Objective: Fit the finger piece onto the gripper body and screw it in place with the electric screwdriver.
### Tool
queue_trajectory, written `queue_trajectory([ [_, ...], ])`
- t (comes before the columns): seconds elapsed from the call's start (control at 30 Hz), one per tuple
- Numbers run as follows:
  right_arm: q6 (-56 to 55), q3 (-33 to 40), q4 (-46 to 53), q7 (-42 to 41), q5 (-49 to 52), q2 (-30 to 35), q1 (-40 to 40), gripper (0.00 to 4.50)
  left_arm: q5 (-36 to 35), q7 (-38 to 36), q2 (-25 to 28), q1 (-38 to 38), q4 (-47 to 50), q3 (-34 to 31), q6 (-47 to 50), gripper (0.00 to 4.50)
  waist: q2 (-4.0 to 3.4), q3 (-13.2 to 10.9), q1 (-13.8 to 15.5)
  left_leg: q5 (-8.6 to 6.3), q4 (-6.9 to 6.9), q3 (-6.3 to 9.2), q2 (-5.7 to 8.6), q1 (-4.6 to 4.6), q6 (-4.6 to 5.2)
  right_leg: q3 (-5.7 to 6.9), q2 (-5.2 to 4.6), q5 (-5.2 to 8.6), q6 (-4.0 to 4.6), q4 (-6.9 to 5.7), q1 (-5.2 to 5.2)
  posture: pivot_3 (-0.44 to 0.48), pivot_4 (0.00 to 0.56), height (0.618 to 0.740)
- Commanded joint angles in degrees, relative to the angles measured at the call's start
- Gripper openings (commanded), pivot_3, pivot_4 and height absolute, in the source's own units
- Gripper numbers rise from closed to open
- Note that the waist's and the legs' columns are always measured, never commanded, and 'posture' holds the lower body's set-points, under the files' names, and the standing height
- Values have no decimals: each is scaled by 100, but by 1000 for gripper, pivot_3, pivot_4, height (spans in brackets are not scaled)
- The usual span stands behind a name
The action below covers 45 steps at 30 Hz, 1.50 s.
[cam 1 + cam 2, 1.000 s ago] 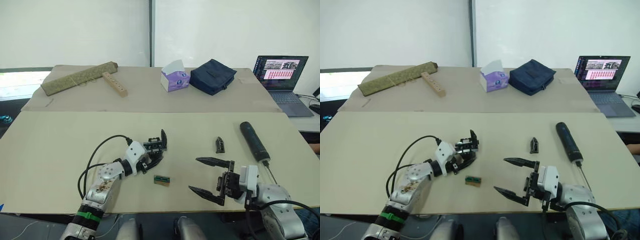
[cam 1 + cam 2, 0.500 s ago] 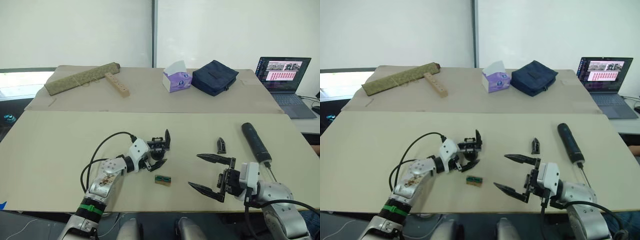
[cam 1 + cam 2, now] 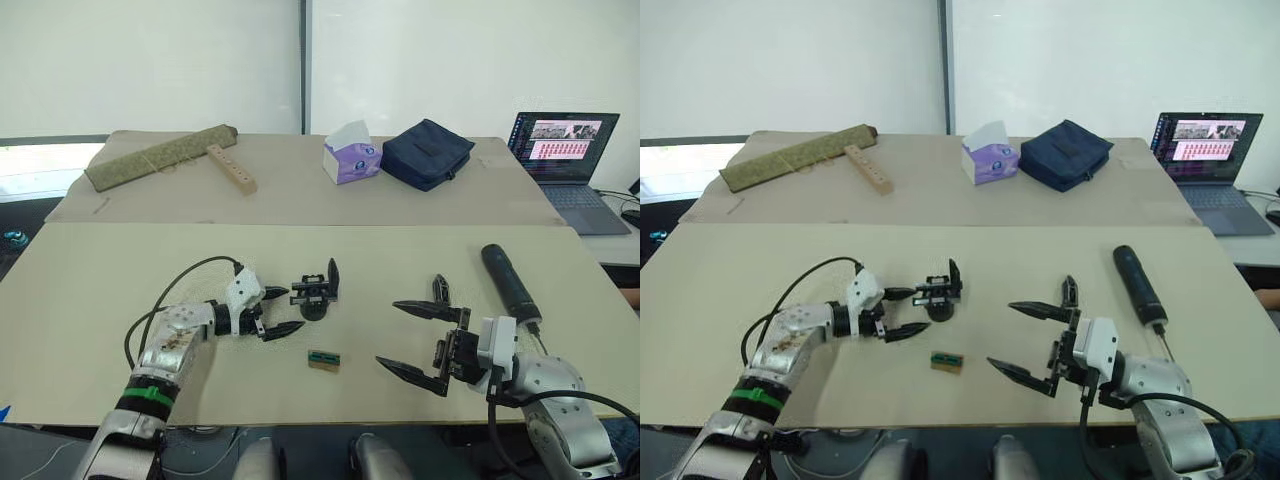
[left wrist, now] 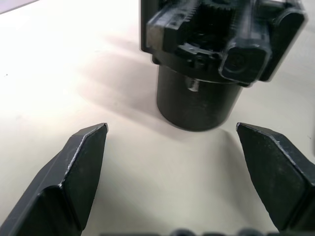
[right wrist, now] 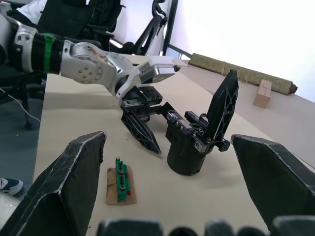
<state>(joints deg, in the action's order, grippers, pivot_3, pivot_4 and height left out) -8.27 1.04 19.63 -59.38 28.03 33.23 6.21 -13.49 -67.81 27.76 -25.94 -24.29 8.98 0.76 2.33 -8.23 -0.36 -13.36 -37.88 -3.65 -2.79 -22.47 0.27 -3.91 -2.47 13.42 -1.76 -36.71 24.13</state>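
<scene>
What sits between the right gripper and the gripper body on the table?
Mostly bare table. The small green block lies slightly nearer the robot than the line from the right gripper to the gripper body; both eye views and the right wrist view show this.

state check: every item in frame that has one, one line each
left gripper: open, holding nothing, just short of the gripper body
right gripper: open, holding nothing
gripper body: upright on its round base, one finger pointing up, free of both grippers
finger piece: on the table, not fitted
electric screwdriver: lying flat, not held
laptop: open, screen lit
tissue box: a tissue sticking out
</scene>
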Motion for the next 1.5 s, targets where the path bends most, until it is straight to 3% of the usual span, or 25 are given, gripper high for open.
queue_trajectory([
  [0.03,6,123,91,-43,47,85,68,4500,91,-383,-101,-394,-425,92,-338,4420,1,0,4,0,-1,0,1,-3,0,0,0,0,-1,2,2,0,150,740],
  [0.3,-102,273,217,-3,16,154,464,4500,471,-523,-453,-948,-1325,228,-959,4420,3,-1,5,0,-1,4,1,-5,0,0,1,0,-2,0,1,0,150,740],
  [0.4,-180,286,234,17,-34,113,634,4500,389,-656,-594,-990,-1397,200,-986,3615,3,-1,-1,0,-2,4,2,-4,0,-1,1,-1,-3,-2,0,0,150,740],
  [0.47,-213,276,224,31,-69,76,709,4500,441,-680,-635,-974,-1417,232,-1046,2585,2,-1,-12,0,-2,4,1,-4,0,-1,1,0,-3,-3,1,0,150,740],
  [0.5,-239,267,207,30,-89,59,739,4500,433,-694,-656,-956,-1412,225,-1036,2292,2,-1,-13,0,-2,4,1,-4,0,-1,1,0,-3,-2,1,0,150,740],
  [0.63,-323,266,164,3,-121,31,842,4500,323,-422,-680,-743,-1032,70,-820,2283,2,-1,-13,0,-2,5,2,-4,0,-1,1,0,-4,-2,0,0,150,740],
  [0.7,-354,281,144,-14,-133,23,877,4500,166,-151,-637,-461,-330,-68,-348,2283,2,-1,-26,0,-2,5,2,-4,0,-1,0,0,-4,-2,1,0,150,740],
  [0.87,-462,360,65,-115,-122,53,993,4500,543,1606,-700,561,1903,-367,728,2283,1,-4,-42,0,-2,8,-5,-6,0,-1,0,1,-6,-4,5,0,150,740],
  [1.0,-479,474,-65,-229,-52,137,962,4500,676,2617,-964,1155,3055,-401,1465,2283,3,-6,-17,0,-2,10,-4,-3,0,-2,-3,0,-6,-9,3,0,150,740],
  [1.2,-503,432,-263,-446,-27,187,712,4500,914,3320,-1186,1691,3539,-159,1571,2283,3,-6,-17,0,-2,9,-3,-1,0,-2,-3,1,-5,-6,2,0,150,740],
  [1.43,-462,457,-462,-687,9,238,431,4500,835,3462,-1247,1919,3589,-44,1926,2283,4,-7,-19,0,-2,9,-2,1,0,-1,-2,1,-5,-6,0,0,150,740],
  [1.5,-448,475,-498,-738,22,248,397,4500,846,3419,-1178,1923,3570,13,2001,3327,4,-7,-23,0,-2,9,-2,1,0,-1,-3,1,-5,-6,0,0,150,740],
])
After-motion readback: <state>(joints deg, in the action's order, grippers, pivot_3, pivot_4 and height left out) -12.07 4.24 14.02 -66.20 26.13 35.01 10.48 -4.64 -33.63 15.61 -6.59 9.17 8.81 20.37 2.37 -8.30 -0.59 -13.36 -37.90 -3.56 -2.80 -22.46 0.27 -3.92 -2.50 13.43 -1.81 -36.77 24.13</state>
